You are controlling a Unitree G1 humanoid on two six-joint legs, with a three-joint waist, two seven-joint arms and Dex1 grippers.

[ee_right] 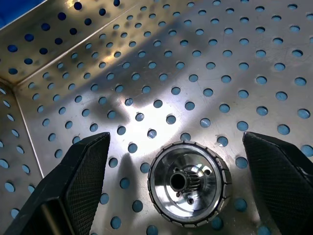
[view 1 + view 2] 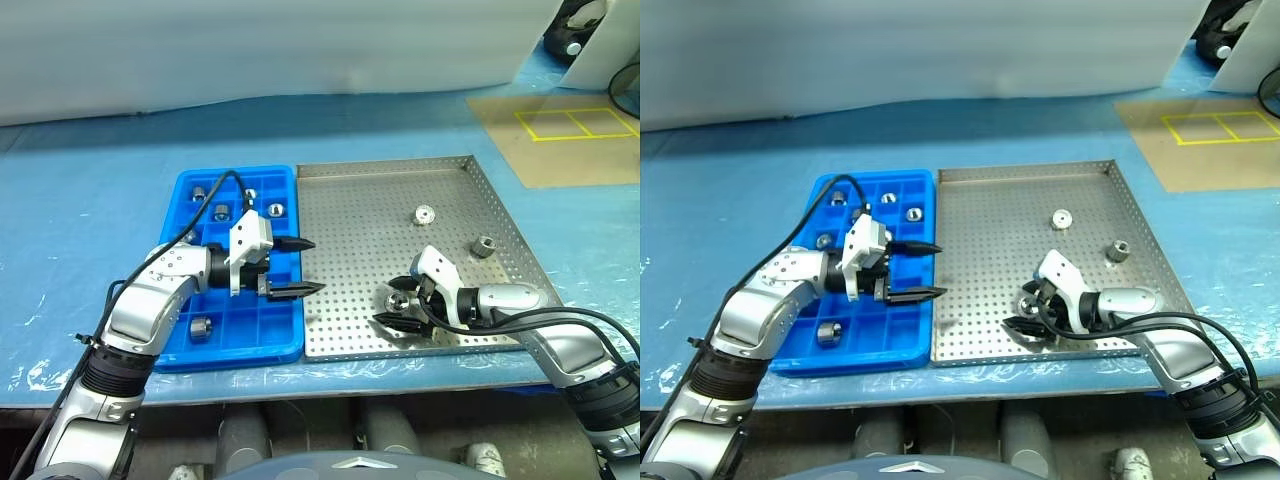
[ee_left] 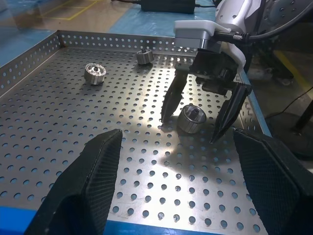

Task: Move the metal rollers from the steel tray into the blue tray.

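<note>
On my left, the blue tray lies on the blue-covered table with its long side against the steel tray. Several metal rollers sit in its square compartments: one near the front, and others toward the back, among them one close to the edge shared with the steel tray and one at the far left. My left gripper hangs above the right edge of the blue tray, its two black fingers pointing across toward the steel tray, spread apart and holding nothing. On the perforated floor of the steel tray three rollers remain. One lies near the middle of the far half, another lies near the right rim, and the third rests near the front rim. My right gripper is down at that third roller, fingers spread wide on either side of it; from my right wrist the roller sits flat between the two finger pads, clear of both.
</note>
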